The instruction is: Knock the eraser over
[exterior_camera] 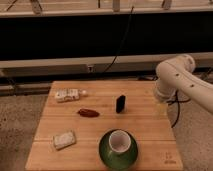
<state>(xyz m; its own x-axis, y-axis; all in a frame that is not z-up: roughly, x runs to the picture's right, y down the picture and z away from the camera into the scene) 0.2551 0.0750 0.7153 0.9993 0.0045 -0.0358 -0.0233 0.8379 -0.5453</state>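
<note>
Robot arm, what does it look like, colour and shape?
The arm is white, with thick, rounded, smooth segments. A dark cable loops beside its lower end. The gripper, pale and hard to make out, hangs below it over the table's right edge.

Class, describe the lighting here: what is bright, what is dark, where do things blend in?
Camera view: the table is warmly, evenly lit; a dark band fills the background; the black eraser stands out against the wood; the pale gripper, at the table's right edge, blends into it.
</note>
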